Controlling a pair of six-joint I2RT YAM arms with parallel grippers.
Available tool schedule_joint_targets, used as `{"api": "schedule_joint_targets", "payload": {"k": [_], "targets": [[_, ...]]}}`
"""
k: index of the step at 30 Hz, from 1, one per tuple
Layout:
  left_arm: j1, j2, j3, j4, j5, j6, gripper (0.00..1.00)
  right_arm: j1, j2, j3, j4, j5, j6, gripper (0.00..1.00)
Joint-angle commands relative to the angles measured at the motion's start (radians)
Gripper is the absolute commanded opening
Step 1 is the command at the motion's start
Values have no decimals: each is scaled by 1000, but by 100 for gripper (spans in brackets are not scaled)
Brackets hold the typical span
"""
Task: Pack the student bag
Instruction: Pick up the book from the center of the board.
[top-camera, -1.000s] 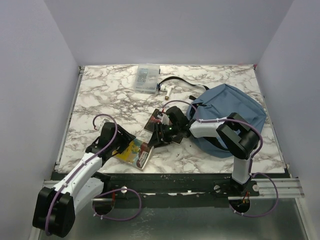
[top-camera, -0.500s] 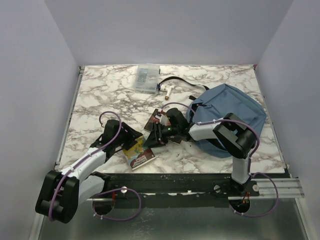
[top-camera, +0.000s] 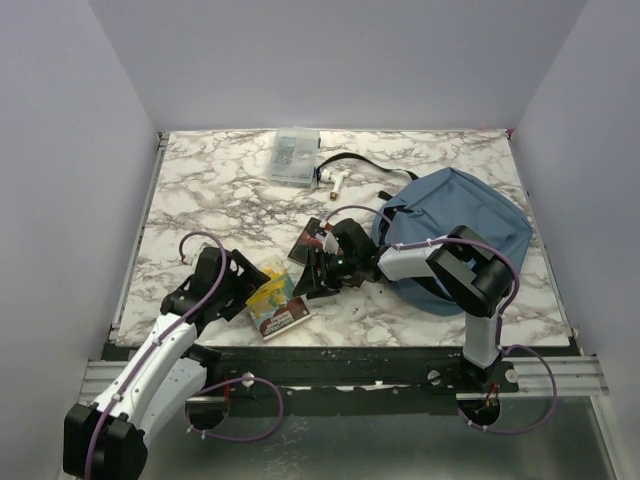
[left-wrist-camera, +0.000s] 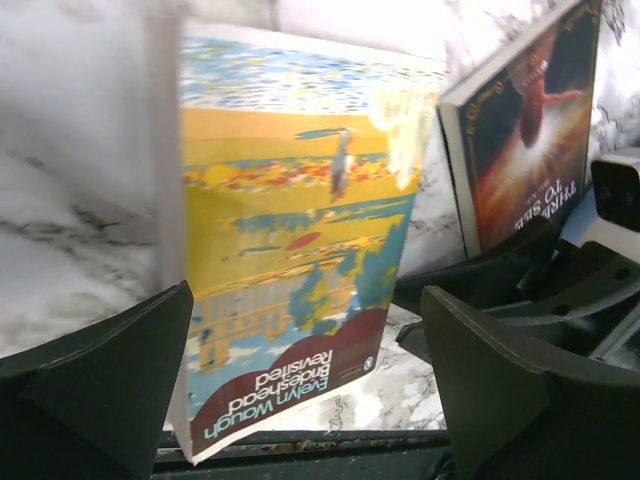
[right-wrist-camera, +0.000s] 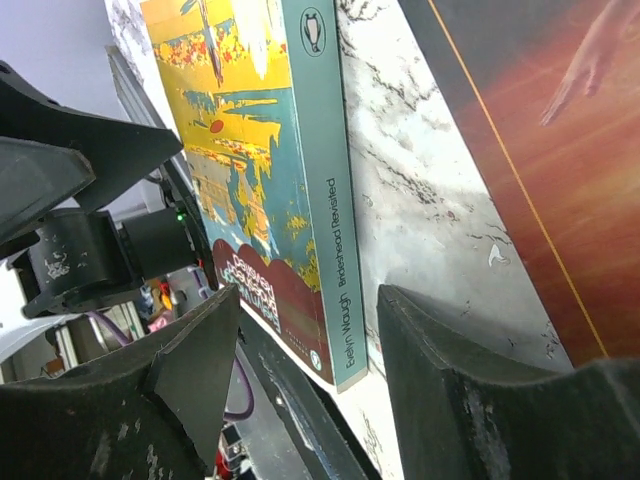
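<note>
The student bag (top-camera: 465, 225), a dusty-blue backpack, lies at the right of the marble table. A yellow paperback (top-camera: 277, 300) rests by the table's front edge. My left gripper (top-camera: 248, 290) is just left of it, open. In the left wrist view the paperback (left-wrist-camera: 290, 250) lies between that gripper's (left-wrist-camera: 305, 295) wide jaws, close to the right finger (left-wrist-camera: 510, 380). My right gripper (top-camera: 305, 280) is open at the book's other side. In the right wrist view its (right-wrist-camera: 310, 295) jaws straddle the corner of the paperback's spine (right-wrist-camera: 325, 200), with a gap at the right finger (right-wrist-camera: 470, 400).
A dark red-covered book (top-camera: 303, 243) lies just behind the paperback, seen too in the left wrist view (left-wrist-camera: 525, 130) and the right wrist view (right-wrist-camera: 540, 150). A clear plastic box (top-camera: 293, 157), a small white object (top-camera: 335, 181) and a black strap (top-camera: 360, 163) lie at the back.
My left gripper opened wide, let go of the yellow paperback and drew back to the left. The book now lies near the front edge. My right gripper's jaws widened a little.
</note>
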Motion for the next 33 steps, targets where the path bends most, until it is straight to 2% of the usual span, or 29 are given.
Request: {"api": "schedule_joint_targets", "payload": {"k": [1,3,6,8,9,14,17,22,26,33], "targets": [[40,-75,-68,-189,-69,-102,98,4,16,12,-13,27,-36,62],[55,-66,-108,-129,-33,-115,98,4,21,22,-16,31,-42,62],[61,-21,-96,-87,-29,-100,98,4,37,35,-23,26,-47,62],[62,20,-99,-24,24,-80,98,4,44,36,-16,19,-46,63],[61,50,-101,10,50,-72,94,4,44,33,-14,22,-43,63],[61,174,-119,192,191,-29,51,-9,21,20,-20,40,-43,63],[61,197,-146,309,235,-20,37,-50,-3,-14,-1,42,-24,63],[68,227,-146,395,287,-6,1,-88,-19,-13,-42,28,-58,64],[95,152,-183,433,335,-36,0,-95,-48,-32,-84,70,-74,71],[161,-129,-289,490,429,-122,0,-113,-67,-79,-107,57,-69,79]]}}
